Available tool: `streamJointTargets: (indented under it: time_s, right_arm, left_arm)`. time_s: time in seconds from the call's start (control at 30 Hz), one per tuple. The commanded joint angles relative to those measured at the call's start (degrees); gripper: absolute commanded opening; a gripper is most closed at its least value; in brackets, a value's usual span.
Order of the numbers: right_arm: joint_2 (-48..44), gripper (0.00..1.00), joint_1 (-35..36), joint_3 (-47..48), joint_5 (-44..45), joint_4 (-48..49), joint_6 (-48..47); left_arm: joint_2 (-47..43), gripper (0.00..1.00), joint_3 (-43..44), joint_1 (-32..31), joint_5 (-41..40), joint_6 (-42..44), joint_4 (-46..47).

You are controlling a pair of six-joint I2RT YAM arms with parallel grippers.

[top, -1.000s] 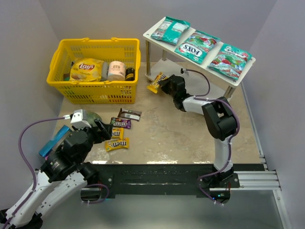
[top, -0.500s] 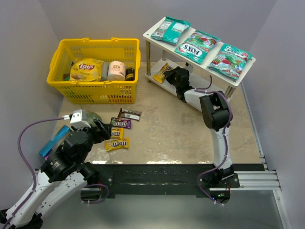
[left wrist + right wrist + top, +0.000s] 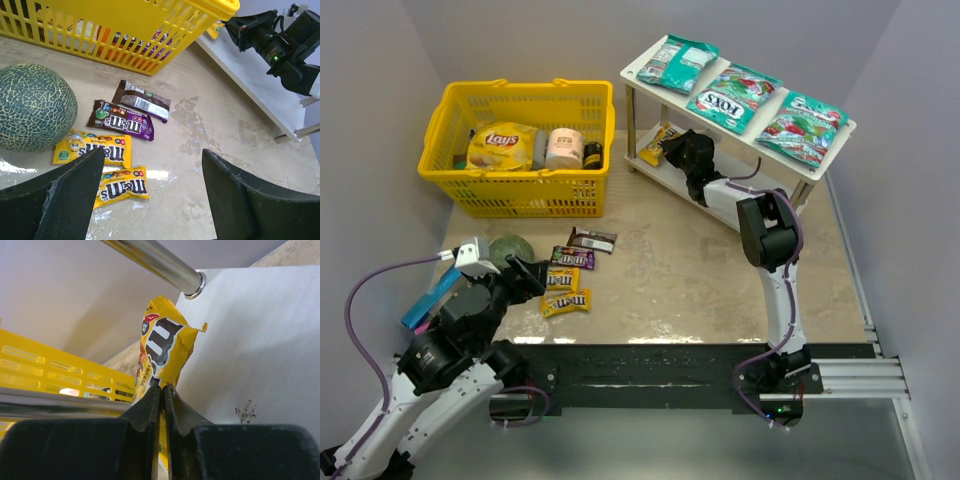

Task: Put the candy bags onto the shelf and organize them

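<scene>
The white shelf (image 3: 260, 340) has flat boards on slim metal legs. Three glossy teal bags (image 3: 733, 97) lie across its top, the middle one reading FOX'S. Left of the shelf stands the yellow lattice basket (image 3: 520, 195). On the mottled table (image 3: 700, 270) a netted green melon (image 3: 32, 107) sits beside four packets lying roughly crosswise: two yellow M&M's (image 3: 95, 150), one purple (image 3: 121, 121), one brown (image 3: 141, 100). The left gripper (image 3: 152, 152) hangs wide above them. The right gripper (image 3: 162, 390) pinches a crinkled yellow fifth packet (image 3: 165, 347) by its end. This packet is at the lower board's left end, its long axis pointing away from the fingers toward a leg (image 3: 150, 260).

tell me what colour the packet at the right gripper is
Yellow, with brown lettering: the packet shows best in the right wrist view.
</scene>
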Motion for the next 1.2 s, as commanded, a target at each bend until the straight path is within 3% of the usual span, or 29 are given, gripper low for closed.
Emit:
streamJointTargets:
  time_s: [0.0, 0.3, 0.37, 0.43, 0.53, 0.67, 1.03, 1.17]
  right_arm:
    - [-0.3, 0.10, -0.4, 2.8, 2.3, -0.5, -1.5]
    - [0.1, 0.14, -0.6, 4.2, 3.7, -3.4, -2.1]
    - [-0.1, 0.25, -0.8, 4.2, 3.5, -3.9, -2.5]
    - [-0.6, 0.45, -0.7, 4.1, 4.4, -5.3, -2.1]
    - [-2.0, 0.54, -0.8, 2.7, 5.5, -5.5, -2.2]
    - [-3.6, 0.52, -0.7, 1.1, 6.6, -5.7, -3.4]
    - [-8.0, 0.31, -0.8, -5.9, 4.5, 4.8, -7.0]
    - [-7.8, 0.27, -0.7, -6.8, 3.0, 8.1, -7.1]
  left_arm:
    - [-2.4, 0.84, -0.2, 0.1, -1.7, -0.5, 1.9]
    - [-2.3, 0.84, -0.1, 0.1, -1.7, -0.5, 2.0]
    - [-2.4, 0.84, -0.1, 0.1, -1.7, -0.5, 1.9]
    - [-2.5, 0.84, -0.1, 0.1, -1.7, -0.5, 1.9]
    - [-2.7, 0.84, -0.1, 0.1, -1.8, -0.5, 1.9]
    - [-2.8, 0.84, -0.1, 0.0, -1.9, -0.6, 1.8]
    - [-3.1, 0.83, -0.1, 0.2, -2.2, -0.8, 1.7]
    - [-3.2, 0.83, 0.0, 0.1, -2.3, -0.9, 1.7]
